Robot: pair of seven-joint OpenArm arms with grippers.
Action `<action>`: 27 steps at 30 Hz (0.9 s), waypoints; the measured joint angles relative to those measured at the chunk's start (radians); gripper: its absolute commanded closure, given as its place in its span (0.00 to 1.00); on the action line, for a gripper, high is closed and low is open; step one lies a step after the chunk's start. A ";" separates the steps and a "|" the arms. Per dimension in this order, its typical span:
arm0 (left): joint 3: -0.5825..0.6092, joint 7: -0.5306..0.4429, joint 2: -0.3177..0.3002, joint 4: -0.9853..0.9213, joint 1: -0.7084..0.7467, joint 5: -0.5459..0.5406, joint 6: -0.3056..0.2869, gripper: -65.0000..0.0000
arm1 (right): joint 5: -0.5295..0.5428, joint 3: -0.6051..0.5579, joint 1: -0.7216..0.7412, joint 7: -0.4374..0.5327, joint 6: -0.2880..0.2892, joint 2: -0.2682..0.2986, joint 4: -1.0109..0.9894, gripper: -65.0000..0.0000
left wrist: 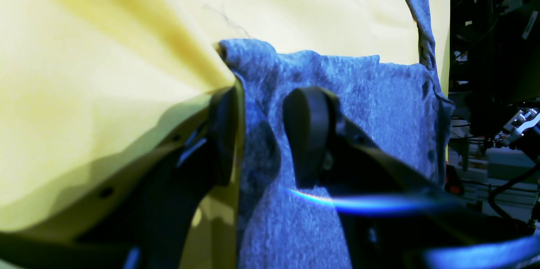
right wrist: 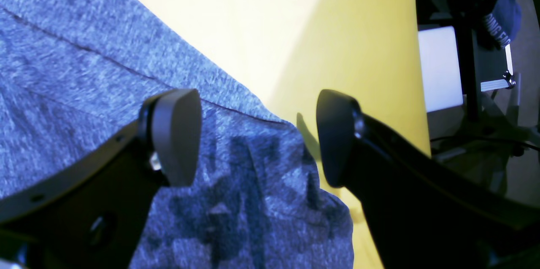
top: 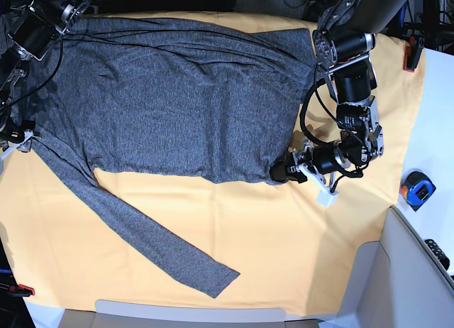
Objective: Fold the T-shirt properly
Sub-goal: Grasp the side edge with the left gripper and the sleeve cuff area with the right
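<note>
We see the T-shirt (top: 177,101) spread across the upper frame on the yellow surface (top: 284,250). Left gripper (left wrist: 261,134) jaws straddle its corner, parted; right gripper (right wrist: 257,134) jaws gape wide, gripping nothing.

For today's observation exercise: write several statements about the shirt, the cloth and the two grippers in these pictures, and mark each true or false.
1. The T-shirt lies on a yellow table cloth. True.
2. The left gripper straddles the shirt's edge. True.
3. The right gripper is clamped shut. False: its jaws stand apart over the fabric.
4. The shirt is folded into a neat square. False: it is spread out, one sleeve stretched across the cloth.
5. A tape measure lies off the cloth. True.
</note>
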 measured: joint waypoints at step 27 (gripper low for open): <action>0.055 0.125 0.003 0.347 0.137 0.064 0.023 1.00 | 0.000 0.000 0.009 0.003 -0.003 -0.013 -0.023 0.35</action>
